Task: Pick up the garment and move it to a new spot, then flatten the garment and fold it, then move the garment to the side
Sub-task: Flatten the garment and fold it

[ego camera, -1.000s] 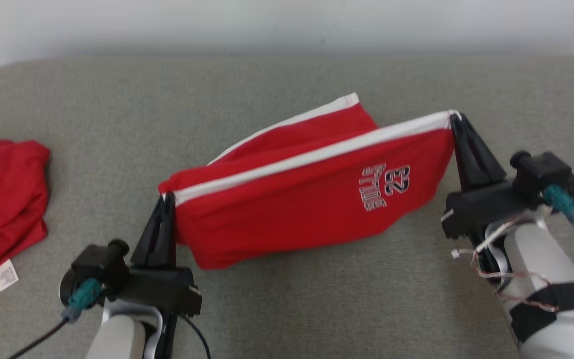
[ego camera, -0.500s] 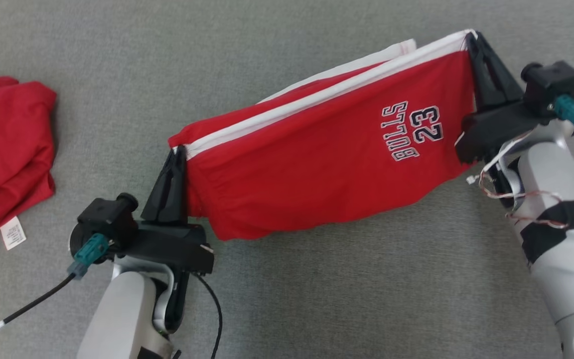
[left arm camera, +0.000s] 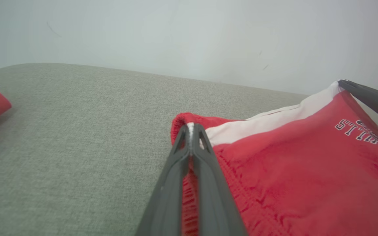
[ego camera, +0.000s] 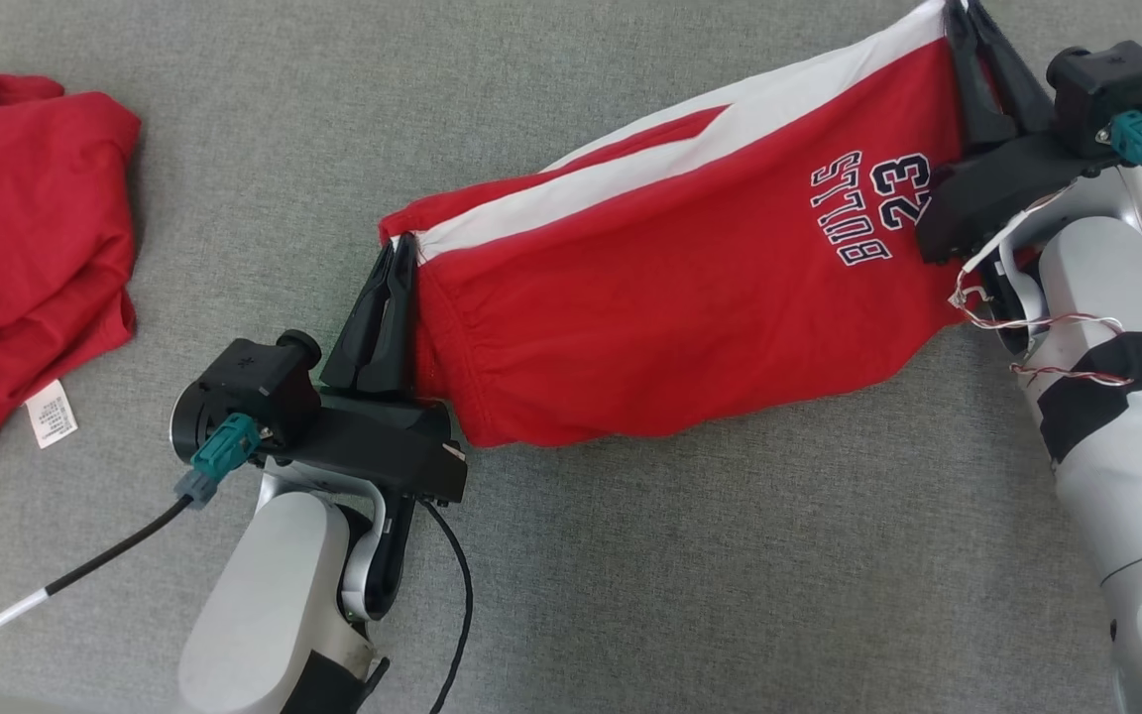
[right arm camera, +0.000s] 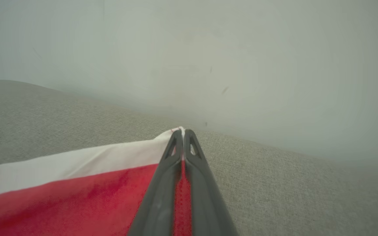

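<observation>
Between left end effector (ego camera: 399, 256) and right end effector (ego camera: 961, 18), garment (ego camera: 670, 297) stretched

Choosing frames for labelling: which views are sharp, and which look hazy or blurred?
Head view: evenly lit, sharp; the lettering on the garment reads clearly. Left wrist view: fairly sharp, lettering legible at the edge. Right wrist view: hazy, washed-out background beyond the right gripper.

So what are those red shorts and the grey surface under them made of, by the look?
The red shorts: likely a soft matte knit, cotton or polyester; they sag and pucker along a seam, with stitched-looking lettering. The grey surface: seems a woven upholstery fabric, matte, with a fine speckled weave.
</observation>
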